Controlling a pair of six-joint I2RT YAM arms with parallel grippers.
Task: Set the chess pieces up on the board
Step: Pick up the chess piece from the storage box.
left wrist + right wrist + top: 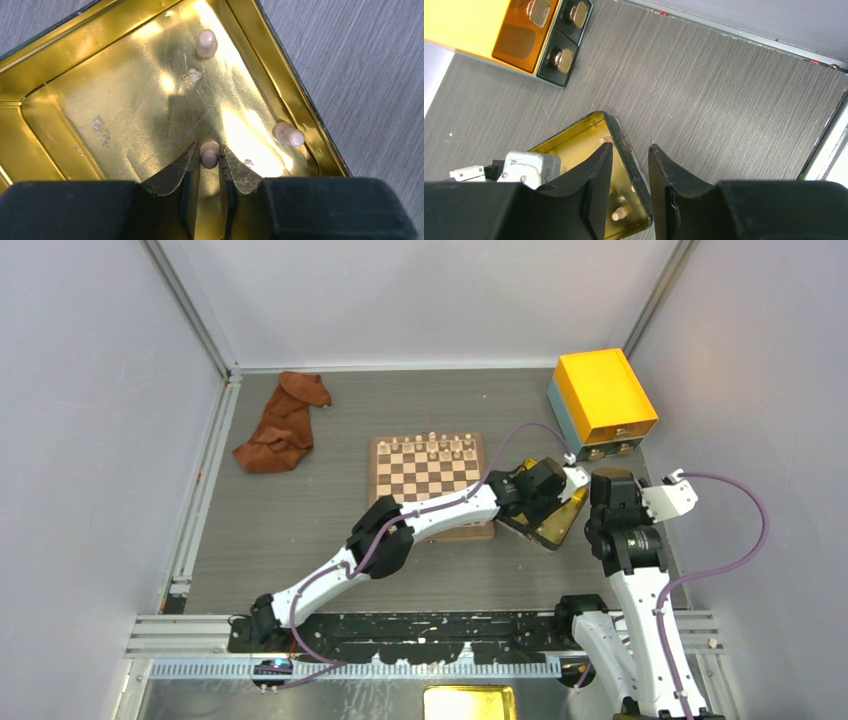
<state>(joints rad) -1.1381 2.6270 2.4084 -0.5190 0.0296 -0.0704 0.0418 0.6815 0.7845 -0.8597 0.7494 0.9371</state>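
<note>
The board (375,483) lies mid-table, with pale chess pieces (441,448) standing along its far rows. To its right is a shallow golden tray (125,100) holding three pale pieces. One of them (209,156) sits between the fingertips of my left gripper (208,147), which is shut on it low over the tray floor. Another piece (206,43) is farther in, and a third (288,134) stands upright by the right wall. My right gripper (630,146) is open and hangs well above the table, to the right of the tray.
An orange-yellow box (604,397) with knobbed drawers (559,59) stands at the back right, close behind the tray. A crumpled brown cloth (283,422) lies at the back left. Grey walls enclose the table, and a metal rail (430,630) runs along its near edge.
</note>
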